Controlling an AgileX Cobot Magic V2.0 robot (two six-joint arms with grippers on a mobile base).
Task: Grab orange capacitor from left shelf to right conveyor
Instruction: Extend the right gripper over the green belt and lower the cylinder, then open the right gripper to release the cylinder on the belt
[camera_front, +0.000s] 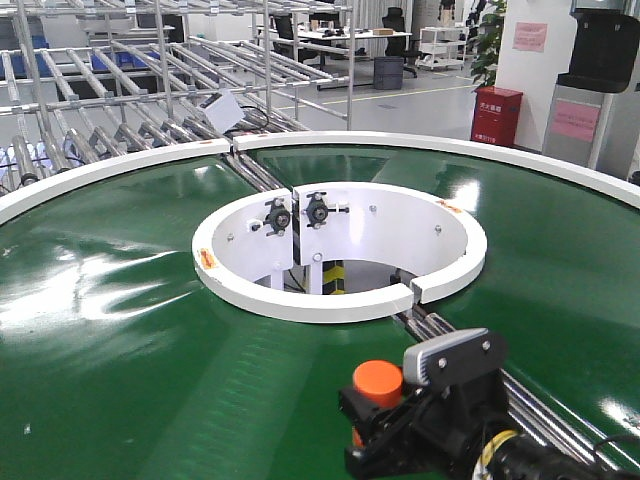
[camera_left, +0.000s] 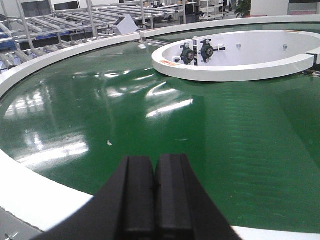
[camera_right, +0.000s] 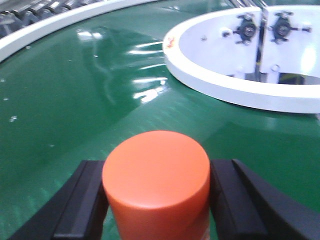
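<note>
My right gripper (camera_right: 157, 172) is shut on the orange capacitor (camera_right: 156, 175), one black finger against each side. The capacitor stands upright, its rounded top facing the camera. In the front view the orange capacitor (camera_front: 377, 383) and right gripper (camera_front: 385, 425) are over the green belt of the right conveyor (camera_front: 120, 330), nearer the camera than the white hub ring (camera_front: 340, 300). I cannot tell whether the capacitor touches the belt. My left gripper (camera_left: 155, 167) is shut with nothing in it, above the conveyor's near white rim (camera_left: 30, 190). The left shelf is out of view.
Steel roller racks (camera_front: 120, 90) with blue bins stand behind the turntable's far rim. A metal rail strip (camera_front: 540, 400) runs from the hub toward the right arm. A red box (camera_front: 497, 115) and office desks stand far back right.
</note>
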